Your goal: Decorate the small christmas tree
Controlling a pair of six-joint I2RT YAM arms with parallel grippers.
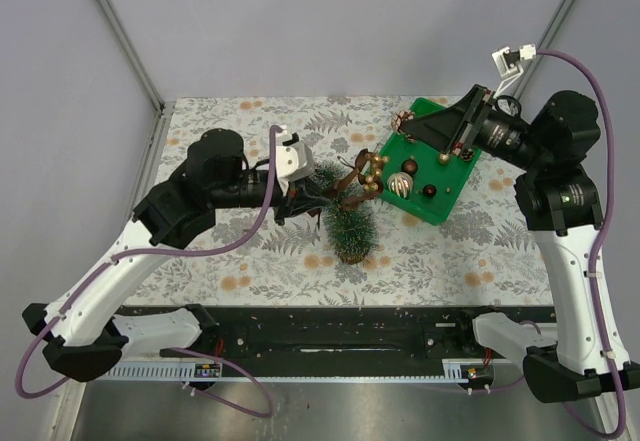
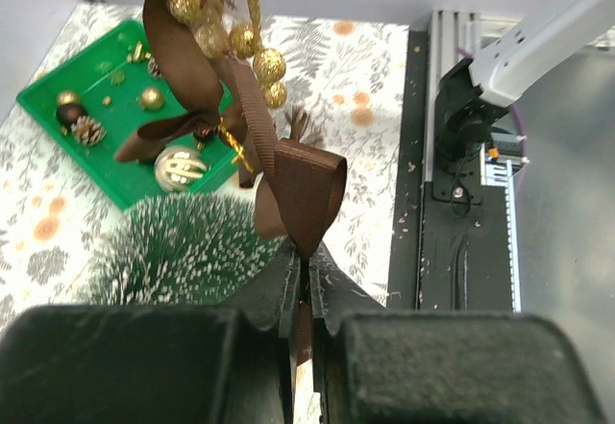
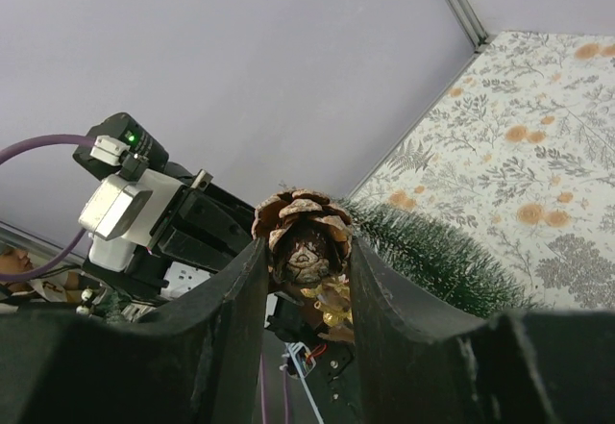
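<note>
My wrist views show it: my left gripper [image 2: 306, 285] pinches the brown ribbon [image 2: 309, 179], my right gripper [image 3: 306, 251] clamps a pine cone [image 3: 300, 214].

Green tray [image 1: 453, 179] on fern-print tablecloth [image 1: 250, 261] holds striped bauble [image 1: 400, 185], dark ball [image 1: 429, 191]; brown ribbon [image 2: 298, 179] in left gripper; pine cone [image 3: 301, 236].

- One small christmas tree [image 1: 350, 226]
- One green tray [image 1: 455, 176]
- One brown ribbon bow [image 2: 298, 179]
- Three pine cones [image 3: 306, 236] [image 2: 86, 131]
- One striped silver bauble [image 2: 180, 166]
- One sprig of gold balls [image 2: 240, 39]
- Two robot arms [image 1: 150, 251] [image 1: 570, 251]
</note>
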